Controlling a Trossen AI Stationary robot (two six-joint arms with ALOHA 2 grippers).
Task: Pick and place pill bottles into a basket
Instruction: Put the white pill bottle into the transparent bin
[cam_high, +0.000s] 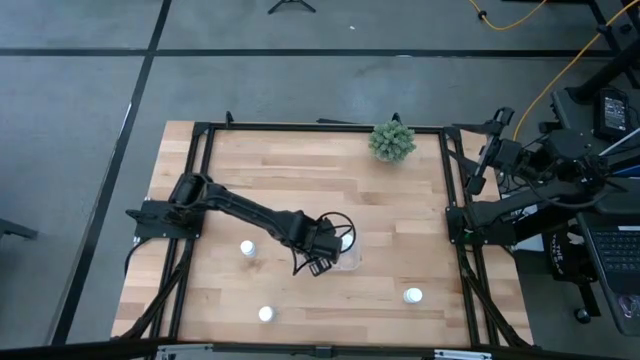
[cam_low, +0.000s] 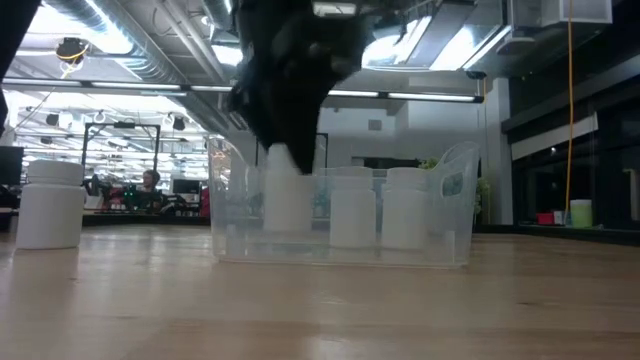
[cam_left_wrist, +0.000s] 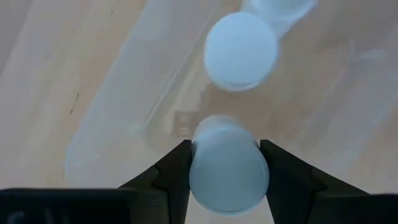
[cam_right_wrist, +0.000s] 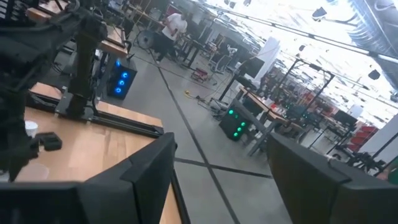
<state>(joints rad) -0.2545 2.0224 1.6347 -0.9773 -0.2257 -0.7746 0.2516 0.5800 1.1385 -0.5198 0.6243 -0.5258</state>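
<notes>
The basket (cam_high: 350, 262) is a clear shallow container at the table's middle; in the low view (cam_low: 455, 190) two white pill bottles (cam_low: 352, 212) (cam_low: 405, 212) stand in it. My left gripper (cam_left_wrist: 225, 180) is over the basket's left end, shut on a third bottle (cam_low: 288, 195). Three more bottles stand upright on the table (cam_high: 247, 247) (cam_high: 265, 314) (cam_high: 413, 296). My right gripper (cam_right_wrist: 217, 180) is open and empty, parked high over the table's far right corner. My left gripper pinches the bottle's upper part by its two opposite sides (cam_left_wrist: 198, 168) between its two fingers (cam_left_wrist: 177, 171). The fingers come from above, pointing down. The bottle is upright, its lower part inside the basket's walls; I cannot tell whether it stands on the basket's floor.
A spiky green plant (cam_high: 391, 141) stands at the table's far edge, right of centre. A black frame (cam_high: 320, 127) runs around the table. A bottle left of the basket also shows in the low view (cam_low: 50, 205). Bare wood lies between the basket and the plant.
</notes>
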